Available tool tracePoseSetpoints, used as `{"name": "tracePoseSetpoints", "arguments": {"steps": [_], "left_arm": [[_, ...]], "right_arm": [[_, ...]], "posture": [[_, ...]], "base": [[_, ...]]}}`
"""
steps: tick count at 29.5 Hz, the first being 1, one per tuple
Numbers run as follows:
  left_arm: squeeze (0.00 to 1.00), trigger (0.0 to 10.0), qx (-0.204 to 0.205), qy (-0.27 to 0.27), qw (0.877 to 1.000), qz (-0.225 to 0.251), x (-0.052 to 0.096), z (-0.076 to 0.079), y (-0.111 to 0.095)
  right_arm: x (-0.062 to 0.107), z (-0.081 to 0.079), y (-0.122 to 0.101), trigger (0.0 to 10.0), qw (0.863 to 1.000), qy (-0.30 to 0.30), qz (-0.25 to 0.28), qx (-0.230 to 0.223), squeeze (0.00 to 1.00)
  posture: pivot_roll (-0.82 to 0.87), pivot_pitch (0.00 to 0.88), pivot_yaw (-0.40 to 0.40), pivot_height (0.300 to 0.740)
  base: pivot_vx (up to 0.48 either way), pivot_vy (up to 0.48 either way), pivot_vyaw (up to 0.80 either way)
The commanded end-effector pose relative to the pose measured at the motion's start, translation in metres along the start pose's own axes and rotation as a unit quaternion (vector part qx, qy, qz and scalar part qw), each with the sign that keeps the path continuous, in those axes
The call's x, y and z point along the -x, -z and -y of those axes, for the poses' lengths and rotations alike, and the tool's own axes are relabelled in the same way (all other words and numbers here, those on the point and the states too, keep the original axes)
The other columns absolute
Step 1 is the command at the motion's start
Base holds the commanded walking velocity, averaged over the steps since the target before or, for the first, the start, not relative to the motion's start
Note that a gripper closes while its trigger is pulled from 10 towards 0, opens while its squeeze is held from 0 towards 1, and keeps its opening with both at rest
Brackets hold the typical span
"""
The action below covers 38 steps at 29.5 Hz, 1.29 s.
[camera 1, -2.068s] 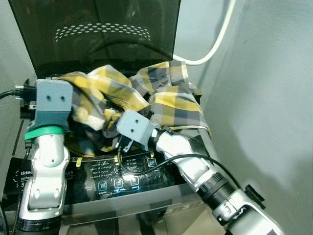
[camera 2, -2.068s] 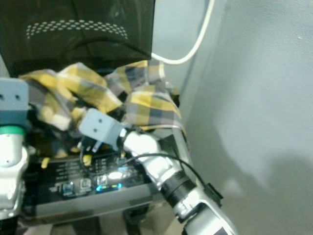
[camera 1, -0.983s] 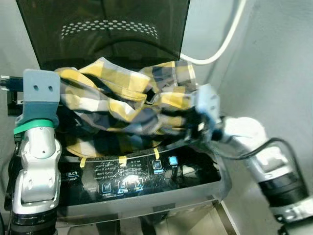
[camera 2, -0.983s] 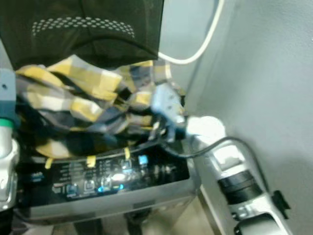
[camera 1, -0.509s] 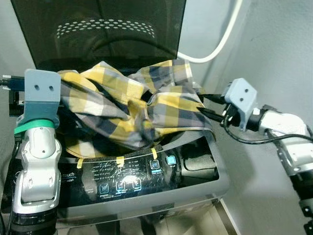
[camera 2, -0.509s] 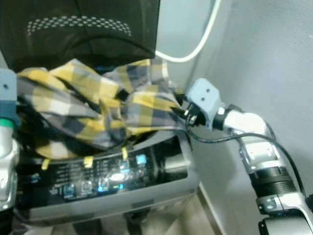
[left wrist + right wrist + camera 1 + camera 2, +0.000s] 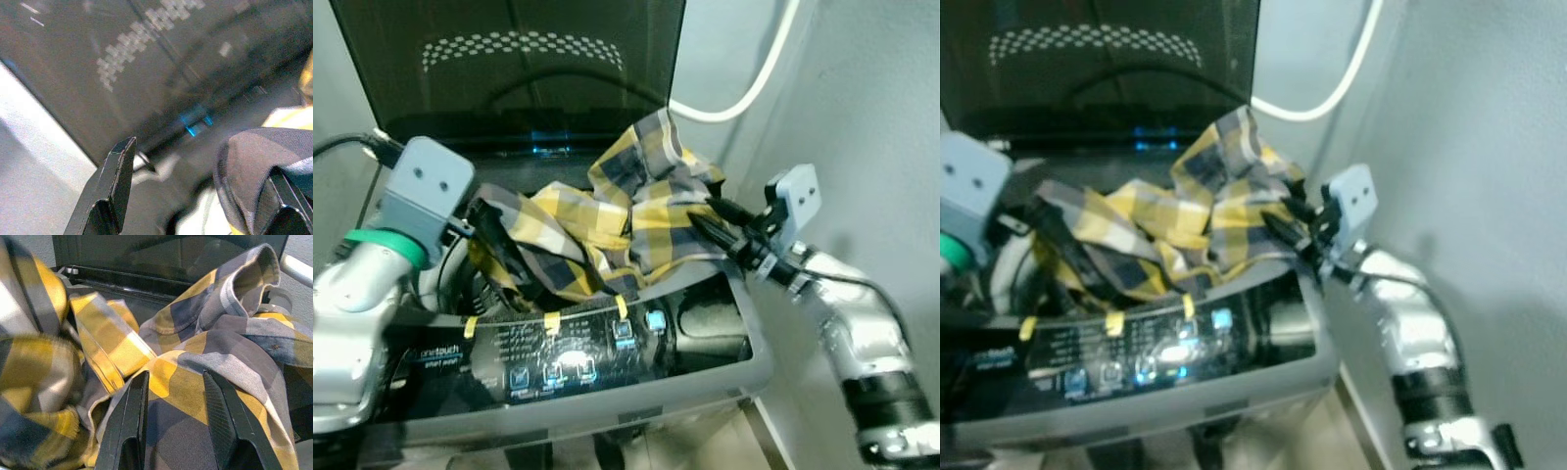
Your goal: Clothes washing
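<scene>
Shirt [image 7: 626, 220] draped over washer rim [image 7: 705, 279]; left end effector [image 7: 484, 235], right end effector [image 7: 720, 220] both spread.

The plaid shirt [image 7: 626, 225] heaped over the washer opening [image 7: 460, 284] blocks entry.

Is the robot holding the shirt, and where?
Neither gripper grips the shirt. The right gripper is open just above the cloth. The left gripper is open, one finger under a fold.

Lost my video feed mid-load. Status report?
Left gripper open at the drum's left edge. Right gripper open over the plaid shirt. Shirt part in the washer, rest draped over its right rim. Lid up.
</scene>
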<state>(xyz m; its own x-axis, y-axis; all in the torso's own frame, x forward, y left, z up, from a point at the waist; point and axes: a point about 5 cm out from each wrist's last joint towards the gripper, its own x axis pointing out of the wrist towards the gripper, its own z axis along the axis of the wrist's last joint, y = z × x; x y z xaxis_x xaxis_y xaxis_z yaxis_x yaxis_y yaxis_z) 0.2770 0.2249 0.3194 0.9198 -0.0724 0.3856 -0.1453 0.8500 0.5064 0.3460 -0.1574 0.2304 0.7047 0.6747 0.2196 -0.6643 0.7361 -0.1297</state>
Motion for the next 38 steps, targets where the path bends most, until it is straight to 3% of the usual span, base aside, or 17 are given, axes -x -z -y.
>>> {"name": "tracePoseSetpoints", "arguments": {"steps": [1, 3, 4, 5, 8, 10, 12, 18, 24, 27, 30, 31, 32, 33, 38], "left_arm": [[0.00, 10.0, -0.003, -0.021, 0.999, 0.041, 0.002, -0.005, -0.015], [0.00, 10.0, -0.004, -0.015, 0.996, 0.085, 0.006, 0.012, -0.028], [0.00, 10.0, -0.004, -0.015, 0.996, 0.085, 0.006, 0.012, -0.028], [0.00, 10.0, 0.004, 0.009, 0.996, 0.093, 0.008, 0.026, -0.030], [0.00, 10.0, 0.014, 0.035, 0.995, 0.097, 0.009, 0.039, -0.032], [0.00, 10.0, 0.035, 0.058, 0.990, 0.121, 0.007, 0.057, -0.043], [0.00, 10.0, 0.041, 0.061, 0.988, 0.134, 0.005, 0.061, -0.048], [0.00, 10.0, 0.076, 0.069, 0.982, 0.157, -0.009, 0.066, -0.060], [0.00, 10.0, 0.089, 0.096, 0.980, 0.150, -0.009, 0.070, -0.058], [0.00, 10.0, 0.041, 0.119, 0.983, 0.131, -0.002, 0.064, -0.045], [0.00, 10.0, 0.023, 0.128, 0.984, 0.122, 0.001, 0.062, -0.041], [0.00, 10.0, 0.000, 0.124, 0.987, 0.104, 0.002, 0.054, -0.033], [0.00, 10.0, -0.022, 0.105, 0.991, 0.075, 0.000, 0.044, -0.024], [0.00, 10.0, -0.036, 0.090, 0.994, 0.057, -0.001, 0.036, -0.018], [0.00, 10.0, -0.043, 0.081, 0.995, 0.046, -0.002, 0.032, -0.014]], "right_arm": [[0.001, -0.008, 0.014, 10.0, 1.000, -0.009, -0.024, -0.015, 0.00], [-0.002, -0.008, 0.020, 10.0, 0.998, -0.010, -0.059, 0.023, 0.00], [-0.002, -0.008, 0.020, 10.0, 0.998, -0.010, -0.059, 0.023, 0.00], [-0.004, -0.003, 0.016, 10.0, 0.997, 0.007, -0.062, 0.036, 0.00], [-0.007, 0.003, 0.010, 10.0, 0.997, 0.034, -0.058, 0.047, 0.00], [-0.011, 0.014, -0.012, 10.0, 0.993, 0.097, -0.016, 0.071, 0.00], [-0.012, 0.017, -0.022, 10.0, 0.990, 0.120, 0.005, 0.077, 0.00], [-0.013, 0.021, -0.049, 10.0, 0.980, 0.162, 0.042, 0.112, 0.00], [-0.009, 0.026, -0.057, 10.0, 0.978, 0.168, 0.021, 0.119, 0.00], [0.004, 0.029, -0.052, 10.0, 0.984, 0.128, -0.037, 0.117, 0.00], [0.009, 0.029, -0.051, 10.0, 0.985, 0.116, -0.055, 0.115, 0.00], [0.013, 0.032, -0.051, 10.0, 0.984, 0.110, -0.071, 0.119, 0.00], [0.015, 0.035, -0.052, 10.0, 0.983, 0.112, -0.079, 0.119, 0.82], [0.017, 0.037, -0.052, 10.0, 0.983, 0.113, -0.083, 0.119, 0.82], [0.017, 0.037, -0.052, 10.0, 0.982, 0.115, -0.086, 0.118, 0.82]], "posture": [[0.16, 0.117, 0.005, 0.740], [0.16, 0.119, 0.000, 0.740], [0.16, 0.119, 0.000, 0.740], [0.16, 0.119, -0.001, 0.740], [0.15, 0.116, -0.004, 0.740], [0.15, 0.113, -0.004, 0.740], [0.15, 0.113, -0.004, 0.740], [0.14, 0.108, 0.001, 0.740], [0.13, 0.108, 0.002, 0.740], [0.13, 0.108, 0.000, 0.740], [0.13, 0.110, -0.003, 0.740], [0.13, 0.111, -0.004, 0.740], [0.13, 0.110, -0.007, 0.740], [0.13, 0.110, -0.007, 0.740], [0.13, 0.110, -0.007, 0.740]], "base": [[0.000, 0.000, 0.00], [0.000, 0.000, 0.00], [0.000, 0.000, 0.00], [0.000, 0.000, 0.00], [0.000, 0.000, 0.00], [0.000, 0.000, 0.00], [0.000, 0.000, 0.00], [0.000, 0.000, 0.00], [0.000, 0.000, 0.00], [0.000, 0.000, 0.00], [0.000, 0.000, 0.00], [0.000, 0.000, 0.00], [0.000, 0.000, 0.00], [0.000, 0.000, 0.00], [0.000, 0.000, 0.00]]}}
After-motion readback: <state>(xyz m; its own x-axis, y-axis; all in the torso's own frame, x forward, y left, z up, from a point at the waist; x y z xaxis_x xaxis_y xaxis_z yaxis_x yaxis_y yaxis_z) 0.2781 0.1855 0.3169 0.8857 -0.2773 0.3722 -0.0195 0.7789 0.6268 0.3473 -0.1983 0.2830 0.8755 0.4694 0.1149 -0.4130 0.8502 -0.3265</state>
